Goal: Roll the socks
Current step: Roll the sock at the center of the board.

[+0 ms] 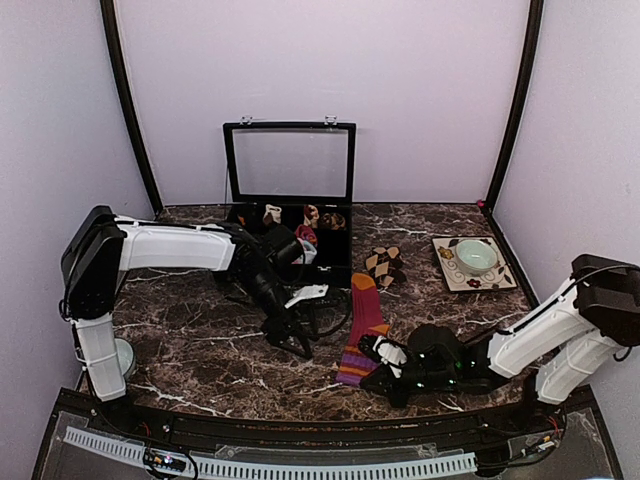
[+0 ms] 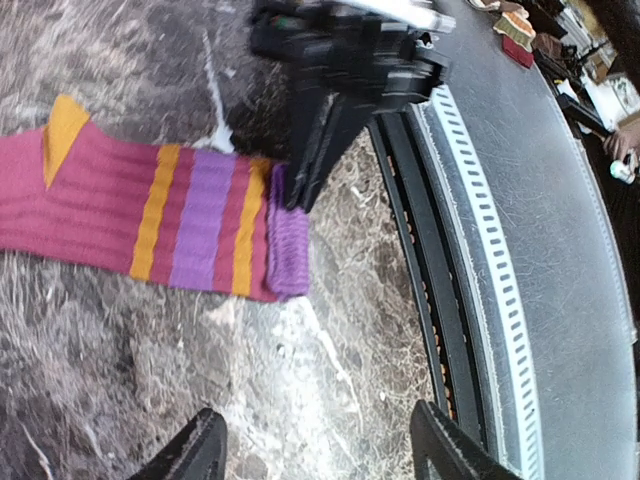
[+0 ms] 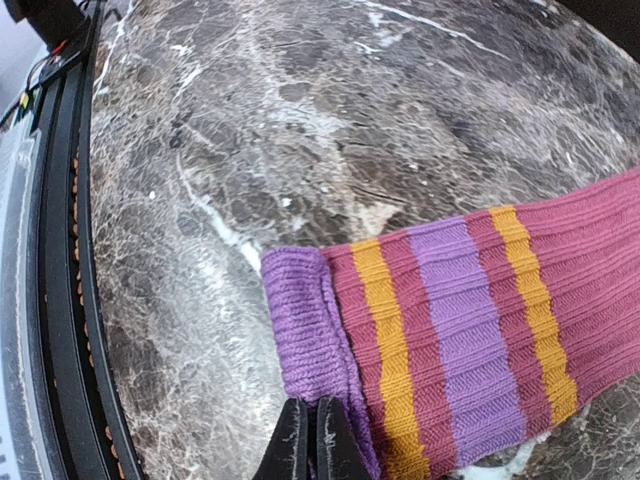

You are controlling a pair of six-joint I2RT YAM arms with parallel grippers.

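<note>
The long magenta sock lies flat on the marble table, its orange toe far and its purple cuff near the front edge. That cuff is folded over once. My right gripper is shut, its tips against the cuff's side edge; no fabric shows between them. In the left wrist view its black fingers touch the cuff. My left gripper stands open over bare marble a short way left of the cuff, holding nothing. The brown-and-beige diamond sock lies beyond the toe.
A black box with its glass lid raised stands at the back and holds small sock rolls. A patterned tray with a green bowl sits at back right. A black cable loop lies beside the left gripper. The table's metal front rail runs close by.
</note>
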